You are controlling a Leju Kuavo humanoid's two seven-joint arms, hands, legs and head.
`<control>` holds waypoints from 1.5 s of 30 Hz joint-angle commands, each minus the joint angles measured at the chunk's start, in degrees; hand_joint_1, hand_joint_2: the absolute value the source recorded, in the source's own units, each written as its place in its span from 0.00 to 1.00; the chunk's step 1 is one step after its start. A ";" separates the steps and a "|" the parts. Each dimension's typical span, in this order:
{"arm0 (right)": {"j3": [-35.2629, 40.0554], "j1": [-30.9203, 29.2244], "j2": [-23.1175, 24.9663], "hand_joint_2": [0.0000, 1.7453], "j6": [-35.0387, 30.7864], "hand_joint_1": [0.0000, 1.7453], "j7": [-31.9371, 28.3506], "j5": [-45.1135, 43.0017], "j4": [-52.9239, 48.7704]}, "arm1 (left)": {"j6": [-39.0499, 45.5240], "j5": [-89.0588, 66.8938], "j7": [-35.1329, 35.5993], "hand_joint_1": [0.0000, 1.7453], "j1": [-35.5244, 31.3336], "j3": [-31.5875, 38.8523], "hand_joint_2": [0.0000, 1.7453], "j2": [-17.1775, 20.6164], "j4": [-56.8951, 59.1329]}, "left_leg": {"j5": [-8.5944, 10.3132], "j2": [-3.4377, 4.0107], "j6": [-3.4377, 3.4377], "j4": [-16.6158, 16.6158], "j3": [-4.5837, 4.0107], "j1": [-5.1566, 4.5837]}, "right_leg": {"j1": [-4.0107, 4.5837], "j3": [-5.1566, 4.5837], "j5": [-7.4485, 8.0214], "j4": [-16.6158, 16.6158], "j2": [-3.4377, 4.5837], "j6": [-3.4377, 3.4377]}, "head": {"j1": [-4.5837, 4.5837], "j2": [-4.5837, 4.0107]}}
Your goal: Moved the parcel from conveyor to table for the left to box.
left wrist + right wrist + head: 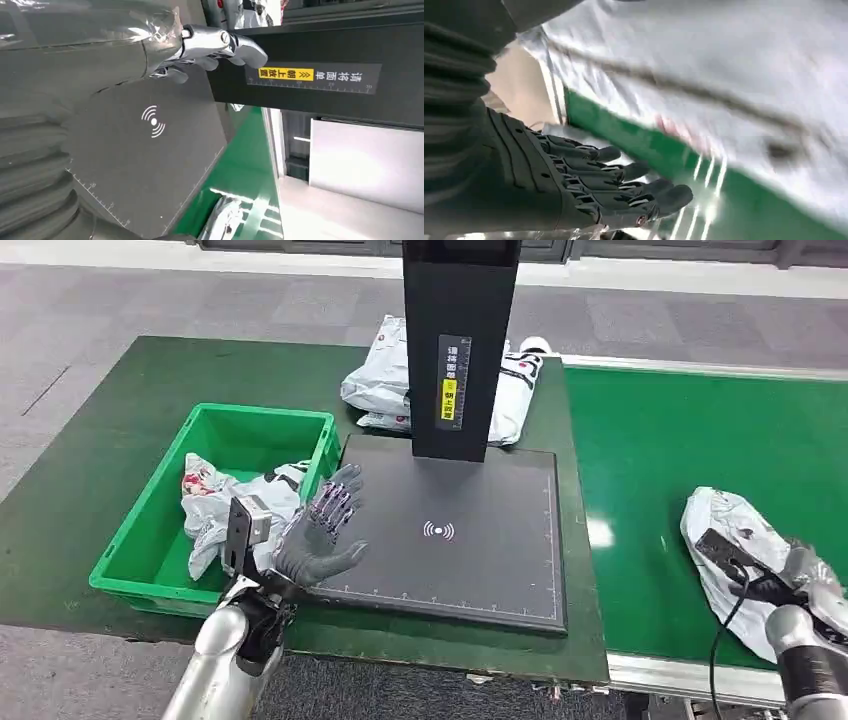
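Resting on crinkled white plastic parcel [735, 550], right robot hand [800, 580] fingers spread, left robot hand [322, 530] open over matte black plate [470, 540].

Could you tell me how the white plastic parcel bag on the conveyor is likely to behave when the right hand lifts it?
The crumpled white plastic parcel bag looks soft, so it will probably sag and fold. Its glossy film may slip between the fingers. It lies low and flat on the green conveyor belt, so rolling seems unlikely.

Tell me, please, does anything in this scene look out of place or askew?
Nothing looks damaged or spilled. The only untidy spot is behind the black scanner post, where crumpled white parcels lie heaped on the table, partly hidden.
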 commanded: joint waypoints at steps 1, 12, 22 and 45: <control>7.00 0.65 -2.79 1.00 5.35 0.00 -2.67 -0.49 6.85 | 0.04 -0.90 -1.22 0.00 -2.06 -0.77 1.00 2.13 5.38 | -0.02 0.03 -0.01 -0.10 0.17 0.03 | 0.04 0.18 0.00 -0.12 -0.01 -0.04 | 0.00 0.00; 14.19 -1.02 -3.94 1.00 9.91 0.00 -6.28 -1.42 9.05 | 0.73 -2.61 -2.44 0.00 -2.24 -0.80 1.00 2.78 5.84 | -0.01 0.17 0.02 -0.16 0.24 0.02 | 0.04 0.20 0.05 -0.16 0.11 -0.04 | 0.00 -0.02; 20.18 -5.68 -2.83 1.00 11.49 1.00 -11.44 -4.92 13.01 | 1.96 -3.39 -2.98 0.00 -1.54 0.56 1.00 2.92 5.70 | -0.03 0.30 0.00 -0.14 0.26 0.02 | 0.04 0.18 0.06 -0.14 0.26 -0.06 | 0.00 -0.02; 3.02 -13.91 10.35 1.00 5.88 1.00 -13.81 -33.36 10.13 | 4.70 -4.64 -1.16 0.00 2.58 4.77 1.00 1.06 -0.21 | -0.05 0.69 -0.02 -0.15 0.26 0.04 | 0.05 0.08 0.12 -0.06 0.65 -0.08 | -0.02 -0.02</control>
